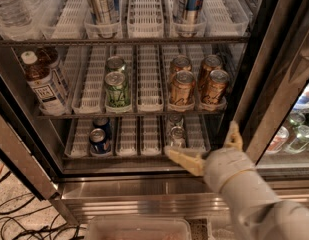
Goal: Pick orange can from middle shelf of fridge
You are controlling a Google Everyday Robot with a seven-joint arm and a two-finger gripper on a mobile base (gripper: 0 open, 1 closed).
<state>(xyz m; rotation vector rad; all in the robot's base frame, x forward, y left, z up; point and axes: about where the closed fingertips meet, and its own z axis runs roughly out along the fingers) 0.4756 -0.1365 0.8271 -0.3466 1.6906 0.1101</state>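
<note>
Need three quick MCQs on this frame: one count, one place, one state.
1. How many orange cans on the middle shelf? A two; B six; C four.
2. Where is the gripper? A around an orange can; B low, before the bottom shelf; C inside the middle shelf.
3. Gripper jaws? A open, empty; B shut on a can; C shut, empty.
Answers: 1 C, two lanes of two. 2 B, it hangs below the middle shelf, right of centre. 3 A, jaws spread, nothing between them.

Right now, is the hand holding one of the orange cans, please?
No, the open hand hangs empty below the middle shelf, apart from the orange cans.
</note>
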